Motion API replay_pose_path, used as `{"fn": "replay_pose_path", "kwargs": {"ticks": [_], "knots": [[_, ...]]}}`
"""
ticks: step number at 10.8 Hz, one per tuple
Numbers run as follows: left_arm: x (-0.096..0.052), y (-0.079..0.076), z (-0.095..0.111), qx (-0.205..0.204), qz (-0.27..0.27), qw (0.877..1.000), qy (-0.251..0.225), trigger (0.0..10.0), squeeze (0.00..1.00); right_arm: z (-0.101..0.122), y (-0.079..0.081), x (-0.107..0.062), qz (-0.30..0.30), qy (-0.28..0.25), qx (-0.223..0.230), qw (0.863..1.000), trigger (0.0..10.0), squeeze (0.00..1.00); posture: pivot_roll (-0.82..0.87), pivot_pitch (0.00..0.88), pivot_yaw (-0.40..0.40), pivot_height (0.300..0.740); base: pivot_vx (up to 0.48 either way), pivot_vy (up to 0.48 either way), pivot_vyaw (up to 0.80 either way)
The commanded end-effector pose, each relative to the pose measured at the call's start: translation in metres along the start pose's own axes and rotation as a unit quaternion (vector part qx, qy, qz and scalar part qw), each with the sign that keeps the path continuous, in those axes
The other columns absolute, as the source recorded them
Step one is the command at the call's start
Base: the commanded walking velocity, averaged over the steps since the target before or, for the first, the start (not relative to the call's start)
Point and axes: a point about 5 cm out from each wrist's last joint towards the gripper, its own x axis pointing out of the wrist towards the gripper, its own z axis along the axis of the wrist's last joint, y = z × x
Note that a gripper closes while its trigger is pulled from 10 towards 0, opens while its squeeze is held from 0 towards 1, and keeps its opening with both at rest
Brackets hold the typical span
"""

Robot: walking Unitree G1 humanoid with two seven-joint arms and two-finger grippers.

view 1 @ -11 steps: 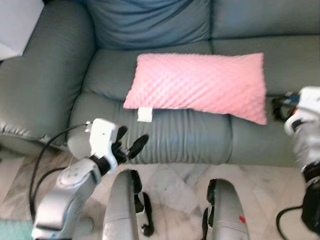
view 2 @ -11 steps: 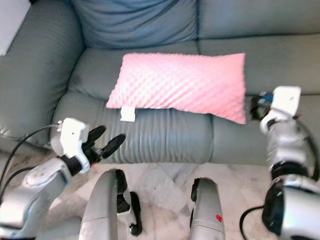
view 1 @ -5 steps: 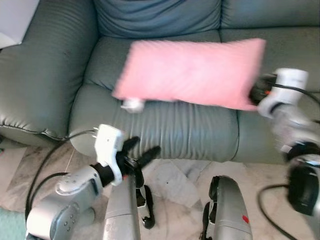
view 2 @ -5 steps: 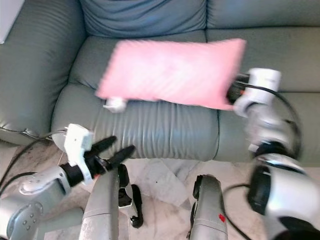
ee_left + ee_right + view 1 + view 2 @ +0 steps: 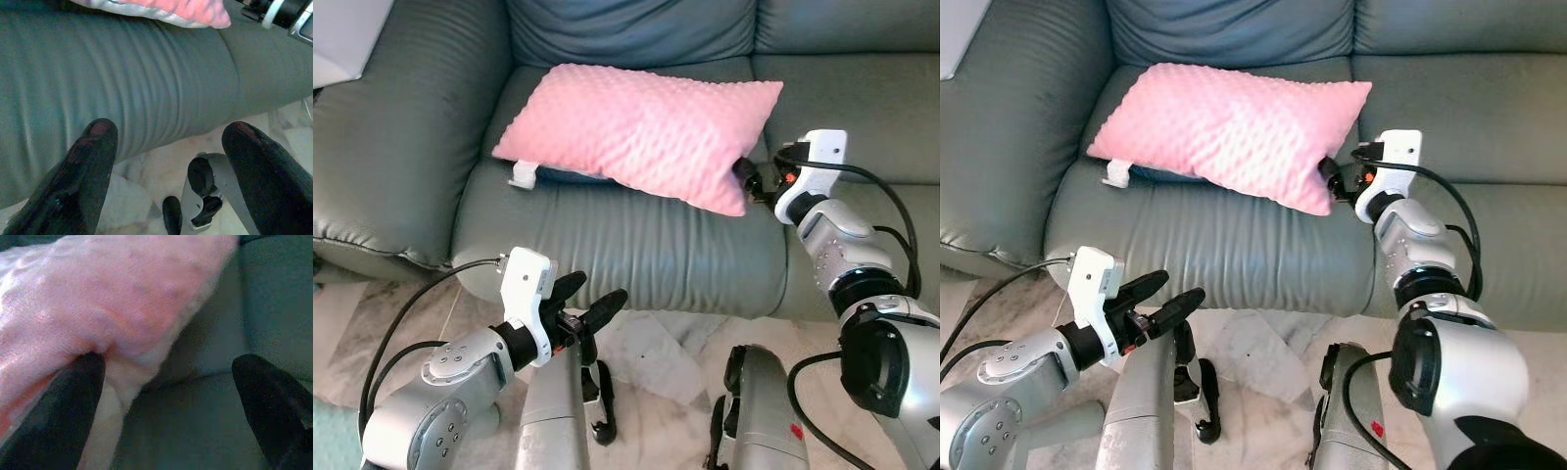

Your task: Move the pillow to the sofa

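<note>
Resting across the seat cushion of the grey sofa [image 5: 607, 245], the pink pillow [image 5: 636, 132] is still being pushed along it, so the move looks still under way. To the left, low before the sofa front, the left gripper [image 5: 590, 305] hovers with fingers spread and empty. A small white tag [image 5: 522, 178] hangs at the pillow's left corner; no writing is readable on it. At the pillow's right corner, the right gripper [image 5: 1330, 176] has its fingers apart, one pressing the fabric; it is still pushing that end along.
</note>
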Motion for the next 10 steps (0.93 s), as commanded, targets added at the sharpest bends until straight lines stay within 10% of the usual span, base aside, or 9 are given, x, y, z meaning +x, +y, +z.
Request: {"fn": "replay_pose_path", "kwargs": {"ticks": [1, 5, 10], "knots": [[-0.005, 0.001, -0.004, -0.001, 0.01, 1.0, 0.009, 10.0, 0.0, -0.008, -0.008, -0.006, -0.017, 0.011, -0.009, 1.0, 10.0, 0.0, 0.1, 0.377, 0.118, 0.599, 0.0, 0.0, 0.0], [0.0, 0.0, -0.004, -0.005, 0.009, 1.0, 0.003, 10.0, 0.0, -0.014, 0.002, -0.007, -0.046, -0.01, -0.038, 0.998, 10.0, 0.0, 0.08, 0.359, 0.106, 0.599, 0.0, 0.0, 0.0], [0.008, -0.001, -0.005, -0.008, 0.001, 1.0, -0.002, 10.0, 0.0, -0.02, 0.121, -0.036, 0.055, -0.085, 0.025, 0.994, 10.0, 0.0, 0.03, 0.327, 0.093, 0.599, 0.0, 0.0, 0.0]]}}
